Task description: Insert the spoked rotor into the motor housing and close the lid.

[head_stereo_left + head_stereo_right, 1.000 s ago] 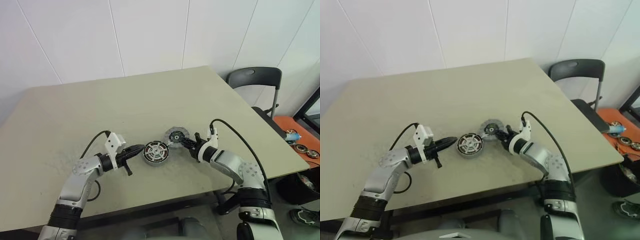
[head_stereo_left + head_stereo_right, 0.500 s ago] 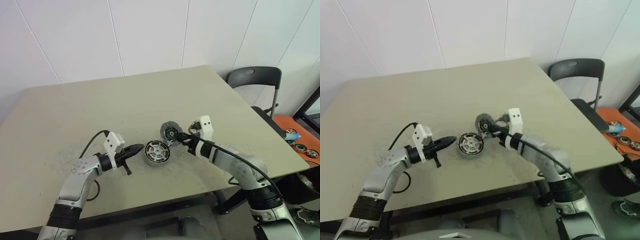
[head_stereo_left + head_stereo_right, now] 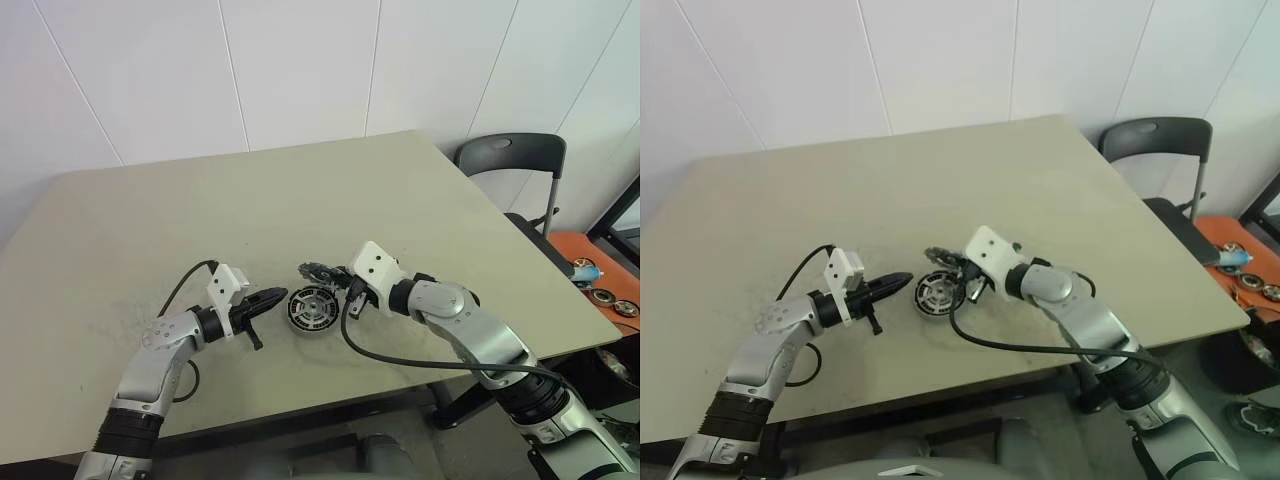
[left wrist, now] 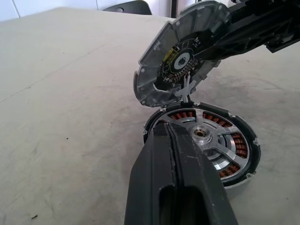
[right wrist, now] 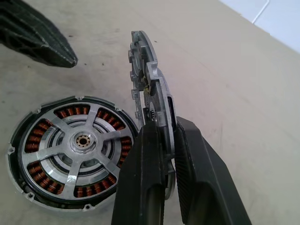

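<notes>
Both head views look forward and down over the table (image 3: 300,190). Each wrist view looks close along its fingers; both share the motor housing (image 4: 206,140).

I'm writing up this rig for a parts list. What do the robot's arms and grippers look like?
Both arms are silver-grey shells with black joint bands. Each wrist carries a white boxy camera block fed by a looping black cable. The left gripper and right gripper each have two black, tapered, matte fingers.

Grey ribbed lid (image 4: 180,54), copper-wound silver-spoked motor housing (image 5: 70,150), beige table (image 3: 250,200)
</notes>
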Robot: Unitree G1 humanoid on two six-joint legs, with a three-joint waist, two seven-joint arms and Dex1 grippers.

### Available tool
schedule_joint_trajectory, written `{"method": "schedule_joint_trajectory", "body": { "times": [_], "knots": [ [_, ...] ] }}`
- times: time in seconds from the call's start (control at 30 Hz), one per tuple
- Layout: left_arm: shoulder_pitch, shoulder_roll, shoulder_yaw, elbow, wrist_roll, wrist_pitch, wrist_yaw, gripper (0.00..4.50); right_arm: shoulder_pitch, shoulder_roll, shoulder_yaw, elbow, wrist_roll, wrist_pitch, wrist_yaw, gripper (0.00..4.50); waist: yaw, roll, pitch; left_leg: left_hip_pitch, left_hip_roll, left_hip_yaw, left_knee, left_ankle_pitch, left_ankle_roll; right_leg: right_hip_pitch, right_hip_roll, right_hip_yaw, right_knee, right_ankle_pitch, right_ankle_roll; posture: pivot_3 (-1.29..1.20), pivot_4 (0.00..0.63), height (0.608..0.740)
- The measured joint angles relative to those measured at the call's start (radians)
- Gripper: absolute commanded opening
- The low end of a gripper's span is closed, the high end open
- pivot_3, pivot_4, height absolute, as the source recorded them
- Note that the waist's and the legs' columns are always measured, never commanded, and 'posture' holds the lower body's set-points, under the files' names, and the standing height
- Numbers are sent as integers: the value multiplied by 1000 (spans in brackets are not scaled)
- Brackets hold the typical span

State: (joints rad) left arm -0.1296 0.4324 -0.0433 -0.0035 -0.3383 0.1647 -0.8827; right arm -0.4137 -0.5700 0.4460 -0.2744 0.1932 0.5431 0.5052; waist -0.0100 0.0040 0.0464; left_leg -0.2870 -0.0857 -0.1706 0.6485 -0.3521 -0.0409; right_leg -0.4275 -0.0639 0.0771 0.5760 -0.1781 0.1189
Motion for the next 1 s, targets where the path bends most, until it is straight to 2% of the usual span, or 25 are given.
{"method": "schedule_joint_trajectory", "body": {
  "times": [0.17,0.57,0.73,1.0],
  "knots": [
    [-1,0,1,0,0,0,0,0,26,11,14,0,10,32,92,2727,-1,-1,1,0,0,0,0,0,0,0,0,0,0,0,0,0,0,740],
    [-33,9,20,10,0,-1,-9,0,-19,-5,-106,69,149,81,369,2727,0,-2,1,0,0,0,0,0,0,0,0,0,0,0,0,0,0,740],
    [-34,19,20,13,0,3,-11,0,-67,41,-182,168,173,83,374,2727,0,-2,1,0,0,0,0,0,0,0,0,0,1,0,0,0,0,740],
    [-30,30,18,41,6,4,-30,0,-88,94,-207,257,169,67,365,2727,0,-2,1,0,0,0,0,0,0,-1,0,0,1,1,-1,0,0,740]
  ]
}}
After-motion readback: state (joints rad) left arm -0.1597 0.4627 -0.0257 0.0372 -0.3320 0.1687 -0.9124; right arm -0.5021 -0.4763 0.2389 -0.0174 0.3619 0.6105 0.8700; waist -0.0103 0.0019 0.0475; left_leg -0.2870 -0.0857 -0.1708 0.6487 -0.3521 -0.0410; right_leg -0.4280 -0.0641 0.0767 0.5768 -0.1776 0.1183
